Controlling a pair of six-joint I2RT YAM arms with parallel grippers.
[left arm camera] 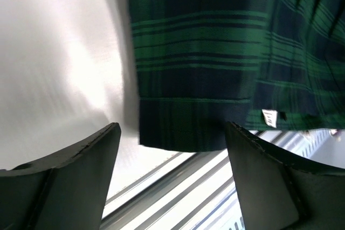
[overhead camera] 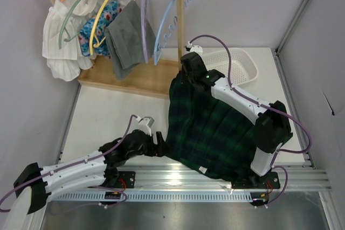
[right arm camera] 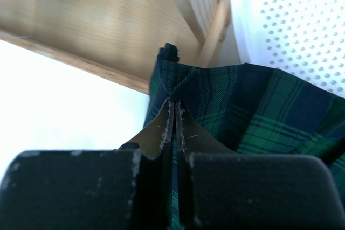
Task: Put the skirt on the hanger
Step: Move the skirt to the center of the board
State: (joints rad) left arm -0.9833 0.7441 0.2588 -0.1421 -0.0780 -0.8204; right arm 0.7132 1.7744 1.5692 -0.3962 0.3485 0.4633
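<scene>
The right end effector (right arm camera: 173, 103) is pinching a fold at the edge of the dark green plaid skirt (overhead camera: 210, 127), its fingers pressed together on the cloth with barely a slit between them. That gripped corner is being held up above the far side of the tabletop (overhead camera: 108, 117), just in front of the base of the wooden rack (overhead camera: 180, 20) and beside the white perforated basket (overhead camera: 240, 65). From there the skirt is spreading back across the tabletop towards the arms' bases, and its near edge is reaching the metal rail (overhead camera: 188, 176) at the front. The right arm is crossing over the skirt's right side.

The left end effector (overhead camera: 160, 143) is standing wide, holding nothing, low over the tabletop at the skirt's left edge. In its wrist view a hem corner of the skirt is lying ahead of the two spread fingers (left arm camera: 86, 160), with a small white label (left arm camera: 269, 117) showing further along the hem; I cannot tell whether the fingers are touching the cloth.

On the rack, a light blue hanger (overhead camera: 164, 30) is hanging bare nearest the right post, and other hangers beside it are carrying a grey garment (overhead camera: 126, 39) and a white garment (overhead camera: 62, 52).
</scene>
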